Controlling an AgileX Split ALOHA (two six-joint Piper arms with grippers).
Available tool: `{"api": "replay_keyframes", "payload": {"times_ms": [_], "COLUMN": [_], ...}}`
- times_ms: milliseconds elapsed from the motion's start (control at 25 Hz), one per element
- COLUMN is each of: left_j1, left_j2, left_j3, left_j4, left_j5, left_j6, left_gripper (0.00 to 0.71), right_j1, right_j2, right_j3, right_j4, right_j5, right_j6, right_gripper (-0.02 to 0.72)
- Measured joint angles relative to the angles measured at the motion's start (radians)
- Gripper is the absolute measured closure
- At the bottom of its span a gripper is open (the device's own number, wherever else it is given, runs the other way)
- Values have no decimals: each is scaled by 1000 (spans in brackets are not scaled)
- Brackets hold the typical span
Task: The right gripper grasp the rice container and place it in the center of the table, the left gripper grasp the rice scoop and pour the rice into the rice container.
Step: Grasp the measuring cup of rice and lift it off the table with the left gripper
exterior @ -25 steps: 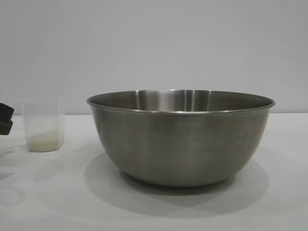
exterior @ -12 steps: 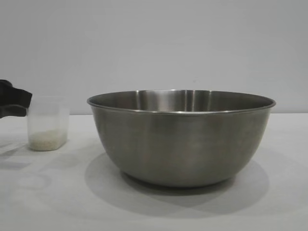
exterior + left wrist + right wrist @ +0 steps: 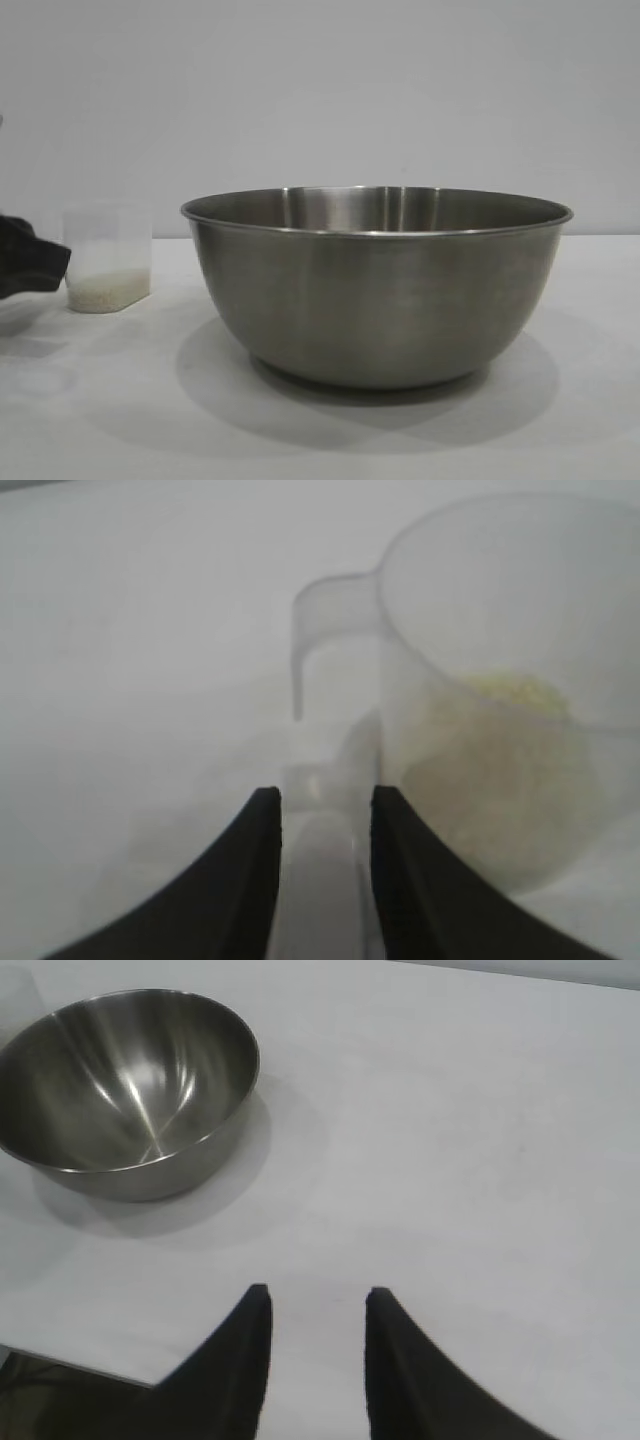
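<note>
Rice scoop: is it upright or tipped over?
Upright. The rice scoop stands on the table, rice settled at its bottom.

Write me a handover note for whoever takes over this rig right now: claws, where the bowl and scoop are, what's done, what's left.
Left claw: at the rice scoop, fingers either side of its loop handle; whether they grip it is unclear.
Right claw: open, empty, hanging over bare table well clear of the rice container.
Rice container: upright mid-table, nothing in it.
Rice scoop: upright on the table to the container's left, apart from it, with a thin layer of rice in the bottom.
Done: container appears placed.
Left: secure the handle, lift the scoop, carry it over the container's rim, tip the rice in.
</note>
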Motion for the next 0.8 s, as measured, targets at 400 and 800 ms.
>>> {"api": "replay_keyframes", "payload": {"times_ms": [400,800], "left_j1": [0,0], "left_j2": [-4,-45], "left_j3": [-47,-60], "left_j4": [18,55], "left_j5": [15,19], "left_j6": [6,52], "left_gripper": [495,495], "right_j1": [0,0], "right_j2": [0,0], "right_j3": [0,0], "right_j4": [0,-2], "right_j5": [0,0], "right_j6": [0,2], "right_gripper": [467,467]}}
